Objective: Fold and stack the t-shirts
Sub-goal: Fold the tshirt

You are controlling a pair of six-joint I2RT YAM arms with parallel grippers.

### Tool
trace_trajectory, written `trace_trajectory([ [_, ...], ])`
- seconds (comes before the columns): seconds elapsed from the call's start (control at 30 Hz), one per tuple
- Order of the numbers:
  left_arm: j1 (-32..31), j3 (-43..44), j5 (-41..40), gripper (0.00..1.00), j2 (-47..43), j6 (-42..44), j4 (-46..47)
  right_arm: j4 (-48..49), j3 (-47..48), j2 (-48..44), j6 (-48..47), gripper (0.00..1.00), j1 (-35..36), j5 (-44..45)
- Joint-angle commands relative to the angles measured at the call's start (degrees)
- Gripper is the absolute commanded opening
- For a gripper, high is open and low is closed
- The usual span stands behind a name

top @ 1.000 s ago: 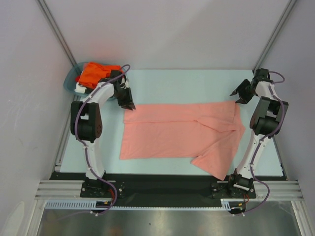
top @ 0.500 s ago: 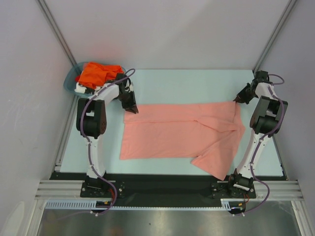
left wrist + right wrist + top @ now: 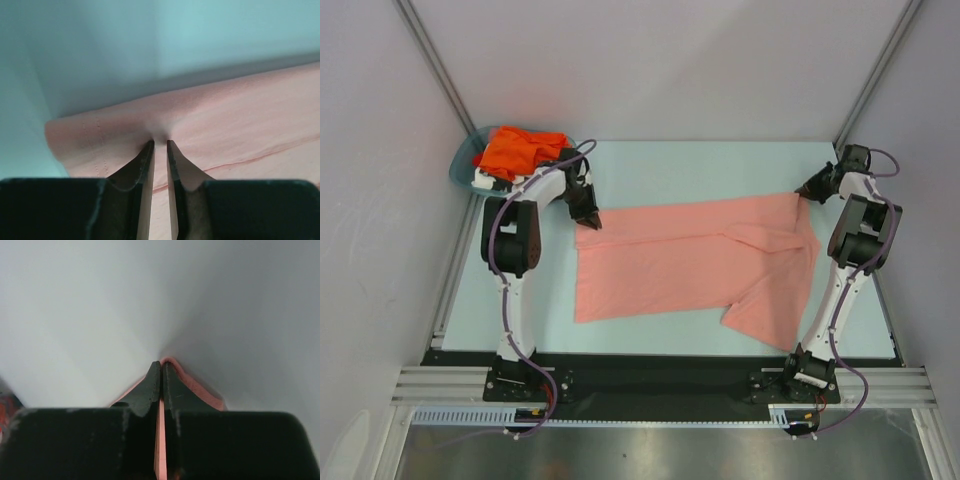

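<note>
The salmon-pink t-shirt (image 3: 690, 262) lies spread at centre; the left gripper (image 3: 589, 219) presses on its 10 o'clock corner, the right gripper (image 3: 801, 194) pinches its 2 o'clock corner. The orange t-shirt (image 3: 516, 150) sits beyond at 10 o'clock.

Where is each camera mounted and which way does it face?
Top external: above and behind the arms, looking down on the table; both arms, left gripper and right gripper show.
Left wrist: on the left arm, looking along its fingers at the salmon-pink t-shirt they press on.
Right wrist: on the right arm, facing the grey wall past its shut fingers.
Shared: all three show that t-shirt.
</note>
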Motion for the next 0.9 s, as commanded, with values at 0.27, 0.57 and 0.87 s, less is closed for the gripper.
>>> trace_trajectory([
  [0.27, -0.9, 5.5, -5.6, 0.36, -0.6, 0.8, 1.4, -12.8, 30.9, 12.4, 1.8, 0.56, -0.3, 5.4],
  [0.57, -4.2, -8.5, -5.8, 0.50, -18.6, 2.4, 3.1, -25.8, 13.6, -13.3, -6.7, 0.76, 3.5, 18.7],
  [0.87, -6.5, -18.8, -1.5, 0.35, -29.6, 3.0, 3.7, -17.3, -22.4, -34.4, -6.5, 0.28, 18.3, 15.9],
])
